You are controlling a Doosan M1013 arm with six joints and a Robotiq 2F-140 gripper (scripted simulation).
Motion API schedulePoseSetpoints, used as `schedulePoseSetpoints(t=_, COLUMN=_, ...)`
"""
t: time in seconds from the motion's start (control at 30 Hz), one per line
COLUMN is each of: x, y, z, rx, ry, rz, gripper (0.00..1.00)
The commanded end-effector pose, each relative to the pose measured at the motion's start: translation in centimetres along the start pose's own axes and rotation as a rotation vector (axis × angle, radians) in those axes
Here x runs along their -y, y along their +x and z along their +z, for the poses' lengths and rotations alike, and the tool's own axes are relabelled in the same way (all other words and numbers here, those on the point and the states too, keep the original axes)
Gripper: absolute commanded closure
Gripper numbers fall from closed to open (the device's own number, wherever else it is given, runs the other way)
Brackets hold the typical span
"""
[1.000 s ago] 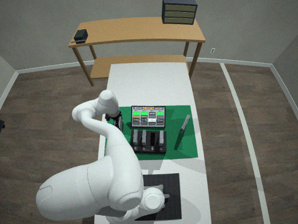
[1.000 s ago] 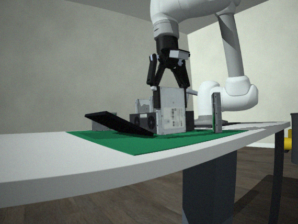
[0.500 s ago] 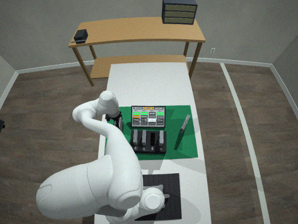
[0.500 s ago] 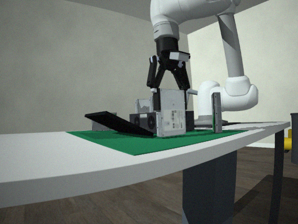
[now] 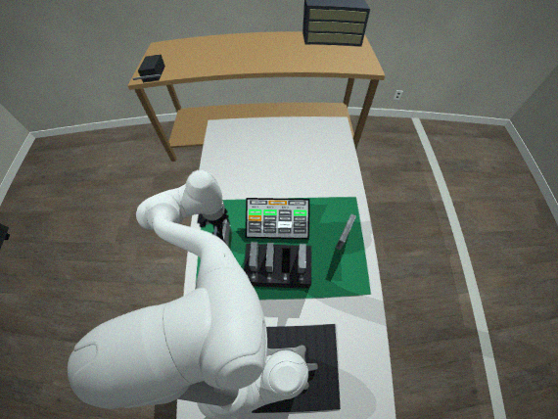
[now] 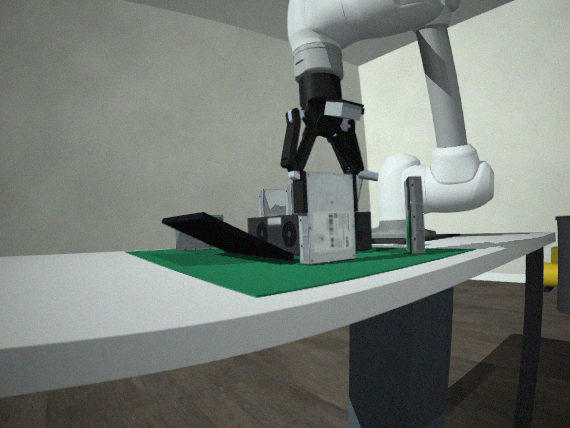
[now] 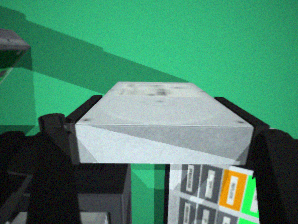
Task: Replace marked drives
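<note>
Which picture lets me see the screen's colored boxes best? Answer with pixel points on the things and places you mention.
The top view, because the whole screen [image 5: 277, 217] [image 6: 220, 232] [image 7: 210, 192] faces us there. The exterior view shows only its dark back, tilted. The wrist view shows just part, partly hidden.

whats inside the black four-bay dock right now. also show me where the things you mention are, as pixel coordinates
Three upright grey metal drives [image 5: 254, 256] [image 5: 269, 257] [image 5: 302, 258] stand in the black four-bay dock [image 5: 279, 283]; the third bay from the left looks empty. Their lower ends are hidden.
</note>
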State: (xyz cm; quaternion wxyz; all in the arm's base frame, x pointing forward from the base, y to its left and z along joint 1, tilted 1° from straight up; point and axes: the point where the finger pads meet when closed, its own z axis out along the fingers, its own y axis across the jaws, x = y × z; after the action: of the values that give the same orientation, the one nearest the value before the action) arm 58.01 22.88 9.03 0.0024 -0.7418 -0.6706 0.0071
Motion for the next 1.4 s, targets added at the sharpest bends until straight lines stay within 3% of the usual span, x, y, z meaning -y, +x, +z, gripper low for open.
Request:
schedulePoseSetpoints(t=0.0, x=-0.03, y=0.02, z=-0.01, rx=-0.001, ry=-0.001, rz=0.0, gripper=0.9)
schedulePoseSetpoints(t=0.9, x=-0.03, y=0.02, z=0.06, rx=-0.001, ry=-0.001, rz=0.0, gripper=0.9)
schedulePoseSetpoints(t=0.93, x=-0.03, y=0.02, z=0.06, rx=-0.001, ry=-0.001, rz=0.0, gripper=0.11)
schedulePoseSetpoints(t=1.37, x=-0.03, y=0.02, z=0.06, rx=-0.001, ry=-0.001, rz=0.0, gripper=0.11)
